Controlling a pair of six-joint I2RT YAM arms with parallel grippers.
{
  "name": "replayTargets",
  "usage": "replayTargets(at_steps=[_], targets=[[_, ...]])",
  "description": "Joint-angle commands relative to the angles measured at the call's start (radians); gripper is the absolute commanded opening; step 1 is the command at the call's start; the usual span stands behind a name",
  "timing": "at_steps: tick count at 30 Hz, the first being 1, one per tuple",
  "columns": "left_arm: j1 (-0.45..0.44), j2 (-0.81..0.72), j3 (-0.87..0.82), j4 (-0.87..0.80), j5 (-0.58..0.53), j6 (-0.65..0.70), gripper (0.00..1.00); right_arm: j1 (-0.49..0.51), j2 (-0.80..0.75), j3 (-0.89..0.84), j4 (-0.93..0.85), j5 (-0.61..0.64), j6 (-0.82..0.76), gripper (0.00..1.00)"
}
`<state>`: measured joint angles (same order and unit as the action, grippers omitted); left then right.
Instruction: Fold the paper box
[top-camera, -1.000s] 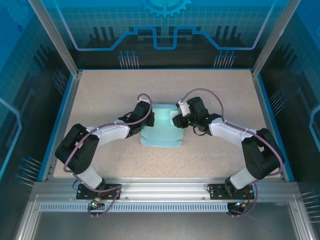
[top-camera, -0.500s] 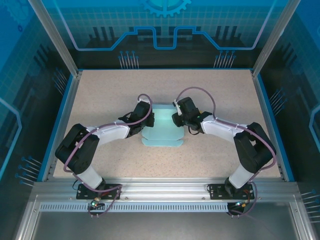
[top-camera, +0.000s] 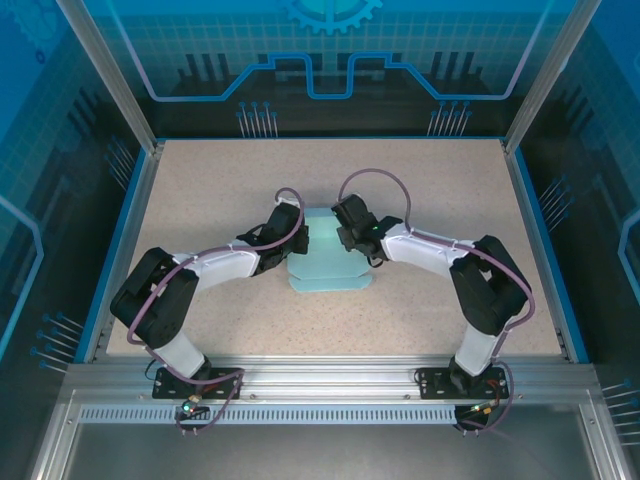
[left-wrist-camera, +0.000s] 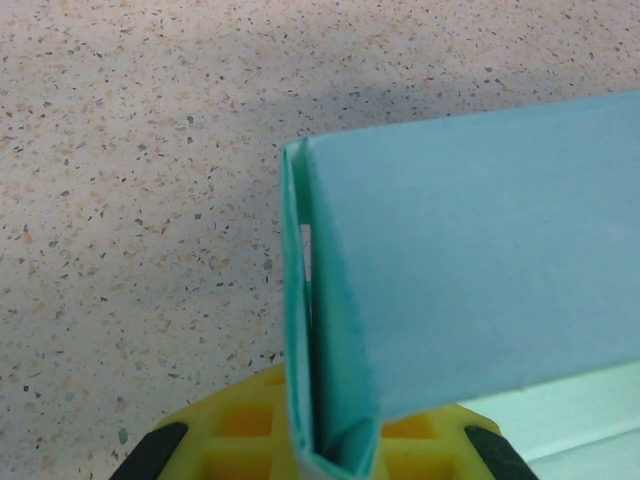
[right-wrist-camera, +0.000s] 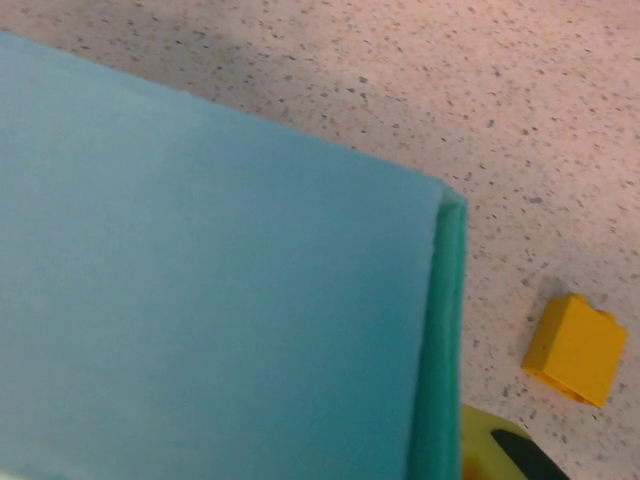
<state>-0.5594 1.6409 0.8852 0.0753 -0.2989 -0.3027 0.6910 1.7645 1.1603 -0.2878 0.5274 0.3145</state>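
Top external view: the left pincer (top-camera: 299, 243) sits at the left edge of the paper box (top-camera: 330, 272). The right pincer (top-camera: 347, 240) is over the box's far right part, so the two are close together across the pale blue card. From above I cannot tell how far apart the fingers of either one stand.

In the left wrist view a doubled-over wall of the box rises upright from the yellow part of the left pincer at the bottom of the picture. A wide panel leans off to the right of it. The fingers appear to press on that wall.

In the right wrist view a corner of the right pincer, yellow and black, shows at the lower right, just beside a darker folded edge of the box. Its grip cannot be told. A small yellow block (right-wrist-camera: 575, 350) lies on the speckled tabletop (top-camera: 200, 190) near that edge but apart from it.

Compared with a second ago, the right pincer has swung left and farther over the box, and its elbow has drawn in toward the middle. The box's near edge has shifted slightly to the right. The left arm has kept its place.

Both arms reach forward from their bases, bent at the elbow, with forearms angled inward to the middle of the tabletop.
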Motion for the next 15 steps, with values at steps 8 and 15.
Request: replayTargets(at_steps=[8, 15], targets=[[-0.008, -0.035, -0.009, 0.004, 0.03, -0.004, 0.05, 0.014, 0.075, 0.063, -0.161, 0.2, 0.045, 0.14], [-0.009, -0.04, -0.01, 0.001, 0.025, -0.006, 0.05, 0.008, 0.14, 0.135, -0.254, 0.257, 0.055, 0.15]])
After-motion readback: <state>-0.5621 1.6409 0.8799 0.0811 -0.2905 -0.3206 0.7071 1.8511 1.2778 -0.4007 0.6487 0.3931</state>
